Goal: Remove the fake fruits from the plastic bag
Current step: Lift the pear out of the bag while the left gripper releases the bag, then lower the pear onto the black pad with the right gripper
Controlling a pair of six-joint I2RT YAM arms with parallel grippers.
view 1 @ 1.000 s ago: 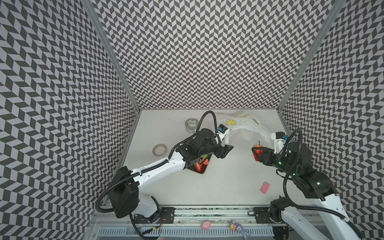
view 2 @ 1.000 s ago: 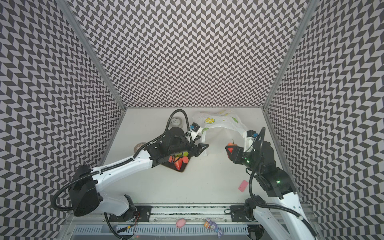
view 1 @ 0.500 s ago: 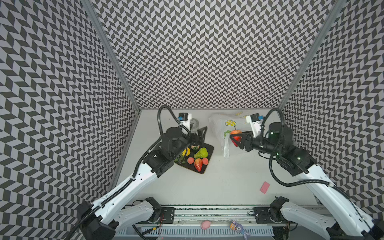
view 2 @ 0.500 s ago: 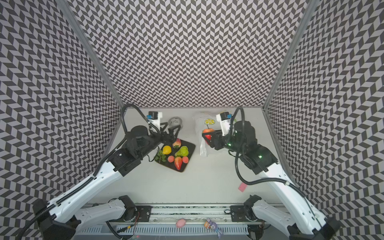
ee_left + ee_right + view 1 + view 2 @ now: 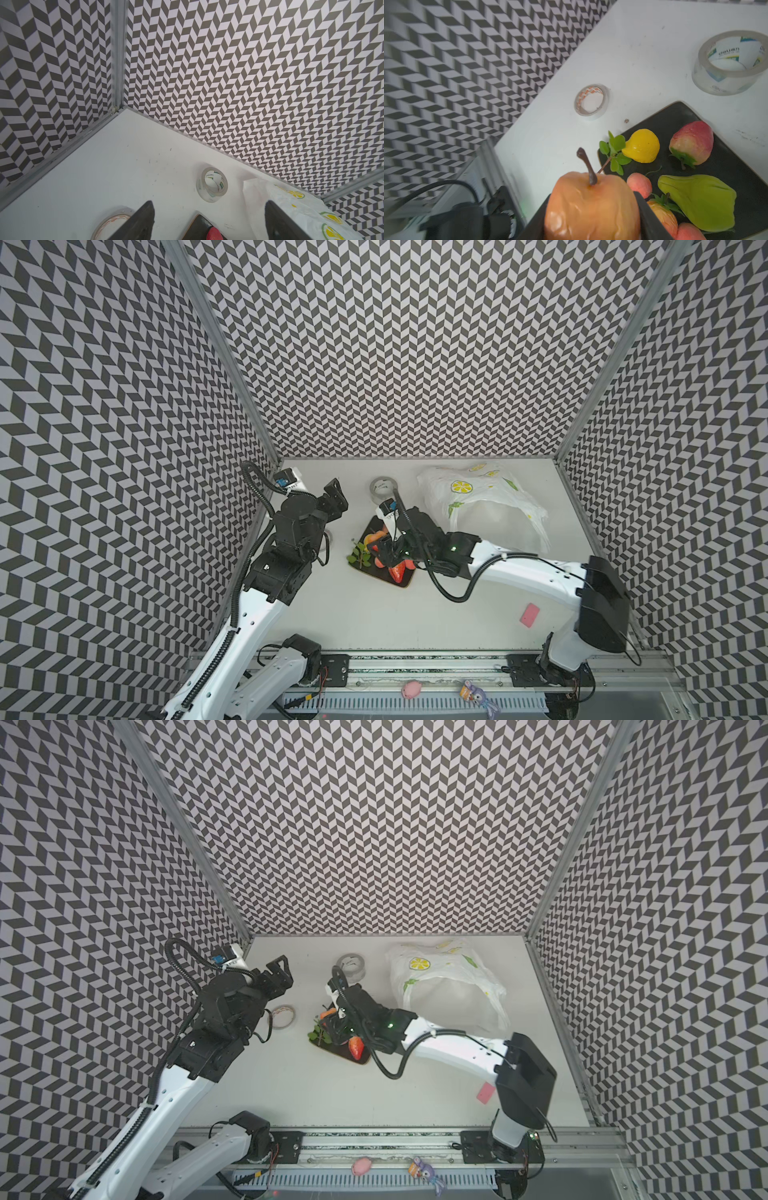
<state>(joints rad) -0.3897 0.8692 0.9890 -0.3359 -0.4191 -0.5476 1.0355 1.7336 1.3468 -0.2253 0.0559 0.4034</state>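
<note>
A flat pink block lies near right on the white tabletop. Mid-scene, the right tool clamps a glossy orange-pink plastic apple with a brown stem above a black square tray. On the tray lie a yellow lemon with a leafy sprig, a green pear, a reddish strawberry and a small pink peach. To the left, a small white tape roll lies flat, and the left tool hangs raised, jaws wide and empty. Farther back sits a clear tape roll. Far right lies the crumpled white lemon-printed plastic bag.
</note>
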